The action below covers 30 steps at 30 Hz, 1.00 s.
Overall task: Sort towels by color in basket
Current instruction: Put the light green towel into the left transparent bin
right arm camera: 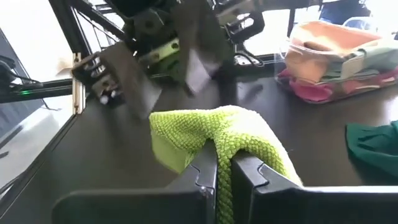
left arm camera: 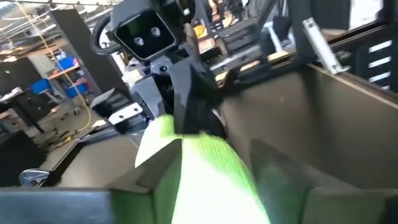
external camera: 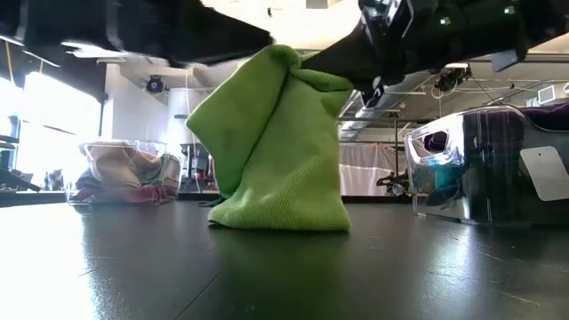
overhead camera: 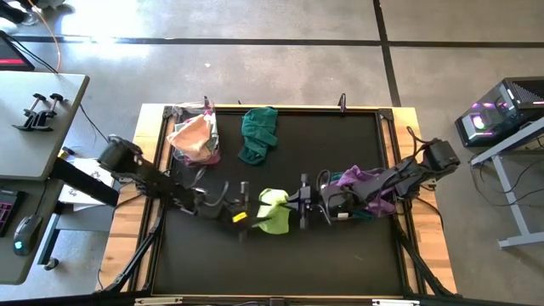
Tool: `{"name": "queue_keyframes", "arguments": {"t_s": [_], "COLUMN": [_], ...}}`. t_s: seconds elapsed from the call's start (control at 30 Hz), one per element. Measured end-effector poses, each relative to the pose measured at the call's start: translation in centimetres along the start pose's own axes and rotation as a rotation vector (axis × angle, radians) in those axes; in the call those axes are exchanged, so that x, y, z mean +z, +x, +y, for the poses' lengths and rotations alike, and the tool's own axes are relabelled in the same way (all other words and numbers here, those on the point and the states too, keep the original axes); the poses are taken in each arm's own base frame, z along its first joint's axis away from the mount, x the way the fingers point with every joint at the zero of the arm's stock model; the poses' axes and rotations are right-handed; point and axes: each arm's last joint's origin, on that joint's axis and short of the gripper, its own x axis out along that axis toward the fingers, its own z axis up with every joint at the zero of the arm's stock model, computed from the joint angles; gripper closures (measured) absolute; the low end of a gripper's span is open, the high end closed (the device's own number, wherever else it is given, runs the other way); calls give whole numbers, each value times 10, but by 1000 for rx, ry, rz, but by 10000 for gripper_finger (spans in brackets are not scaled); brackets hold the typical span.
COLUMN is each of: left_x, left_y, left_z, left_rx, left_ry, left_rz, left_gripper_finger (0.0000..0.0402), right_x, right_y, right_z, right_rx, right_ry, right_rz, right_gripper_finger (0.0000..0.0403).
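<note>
A lime towel (overhead camera: 274, 211) sits mid-table, bunched up into a peak (external camera: 276, 151), its lower edge on the black mat. My right gripper (overhead camera: 303, 204) is shut on it from the table's right. My left gripper (overhead camera: 242, 210) is open just to the left of the towel; in the right wrist view its fingers (right arm camera: 165, 71) hang apart beyond the cloth and touch nothing that I can see. A teal towel (overhead camera: 259, 133) lies loose on the mat near the far edge. My right gripper pinches a raised fold of the lime towel (right arm camera: 225, 163) between its two fingers, coming roughly level from the table's right. The cloth drapes over both sides of the fingertips. The towel stands up as a peak (external camera: 298, 67) while its bottom edge (external camera: 280, 222) rests on the mat.
A clear basket (overhead camera: 194, 136) at the far left holds peach, cream and magenta towels (right arm camera: 329, 59). A second clear basket (external camera: 480, 169) at the right holds purple towels (overhead camera: 361, 180), under my right arm. Bare black mat fills the near half, and a raised frame edges the table.
</note>
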Motion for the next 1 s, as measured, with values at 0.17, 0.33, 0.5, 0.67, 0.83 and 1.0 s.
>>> {"name": "queue_keyframes", "arguments": {"t_s": [0.17,0.33,0.5,0.67,0.83,1.0], "left_x": [-9,-23,-26,-28,-28,-20], "left_y": [33,50,52,52,52,49], "left_z": [1,0,0,0,-3,-6], "left_rx": [55,153,183,171,119,19], "left_ry": [60,119,119,96,95,96], "left_rz": [36,116,143,146,128,105], "left_gripper_finger": [158,138,146,179,270,385], "right_x": [2,14,19,24,23,26], "right_y": [7,4,2,1,1,-4], "right_z": [2,9,12,13,13,12], "right_rx": [20,59,71,74,76,78], "right_ry": [1,-16,-14,-16,23,42], "right_rz": [-6,-100,-141,-189,-179,-129], "right_gripper_finger": [395,394,394,394,392,349]}}
